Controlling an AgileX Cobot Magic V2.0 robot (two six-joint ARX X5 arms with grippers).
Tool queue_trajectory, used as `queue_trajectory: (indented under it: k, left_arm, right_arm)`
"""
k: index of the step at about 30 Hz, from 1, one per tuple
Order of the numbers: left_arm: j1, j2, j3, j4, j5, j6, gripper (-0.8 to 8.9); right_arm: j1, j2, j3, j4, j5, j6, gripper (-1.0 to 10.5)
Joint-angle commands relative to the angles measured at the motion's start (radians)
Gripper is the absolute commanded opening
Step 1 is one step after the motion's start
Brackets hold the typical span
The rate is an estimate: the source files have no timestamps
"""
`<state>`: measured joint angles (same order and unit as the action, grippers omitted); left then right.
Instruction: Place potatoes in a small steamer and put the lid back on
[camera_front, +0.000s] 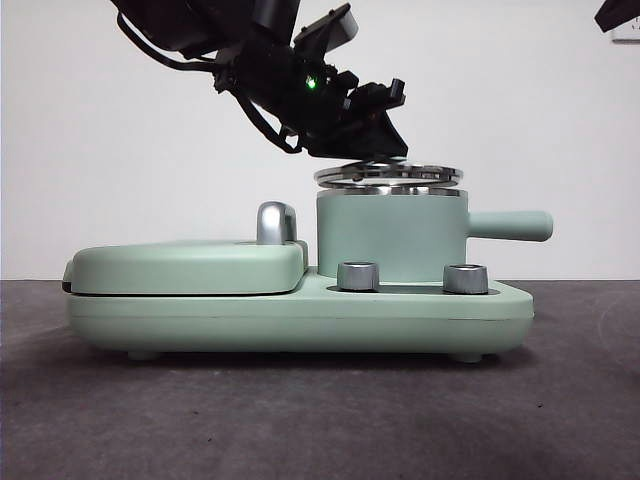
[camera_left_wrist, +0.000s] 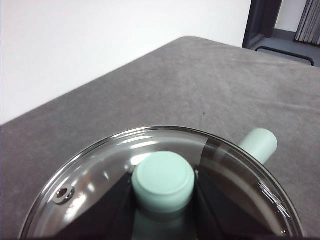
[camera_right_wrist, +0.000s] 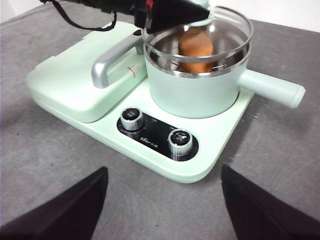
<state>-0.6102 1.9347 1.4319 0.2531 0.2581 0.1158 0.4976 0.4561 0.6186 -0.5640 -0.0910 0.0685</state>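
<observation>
The mint-green small steamer (camera_front: 390, 238) stands on the right half of the cooker base, its straight handle (camera_front: 510, 225) pointing right. Inside it sits the orange-brown potato (camera_right_wrist: 196, 47), seen through the glass in the right wrist view. The clear lid (camera_front: 390, 175) hovers a finger's width above the steel rim. My left gripper (camera_front: 375, 150) reaches down from the upper left and is shut on the lid's green knob (camera_left_wrist: 162, 180). Well back from the cooker, over the grey table, my right gripper (camera_right_wrist: 164, 172) is open with nothing in it.
A flat mint-green griddle cover (camera_front: 190, 265) with a chrome handle (camera_front: 275, 222) fills the left half of the base (camera_front: 300, 320). Two steel dials (camera_front: 358, 276) (camera_front: 465, 278) sit on the front. The right arm shows as a black tip (camera_front: 620, 15) at the top right corner.
</observation>
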Motion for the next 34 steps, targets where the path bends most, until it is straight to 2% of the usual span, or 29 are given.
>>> queue_trajectory:
  k: [1, 26, 34]
  left_arm:
    - [-0.010, 0.017, 0.033, 0.031, 0.005, 0.007, 0.14]
    - [-0.010, 0.017, 0.033, -0.021, 0.031, 0.007, 0.14]
    - [-0.009, 0.029, 0.033, -0.021, 0.031, 0.029, 0.14]
  right_arm:
    - [0.007, 0.005, 0.004, 0.008, 0.015, 0.011, 3.6]
    - [0.007, 0.005, 0.004, 0.008, 0.015, 0.011, 3.6]
    - [0.007, 0.005, 0.004, 0.008, 0.015, 0.011, 3.6]
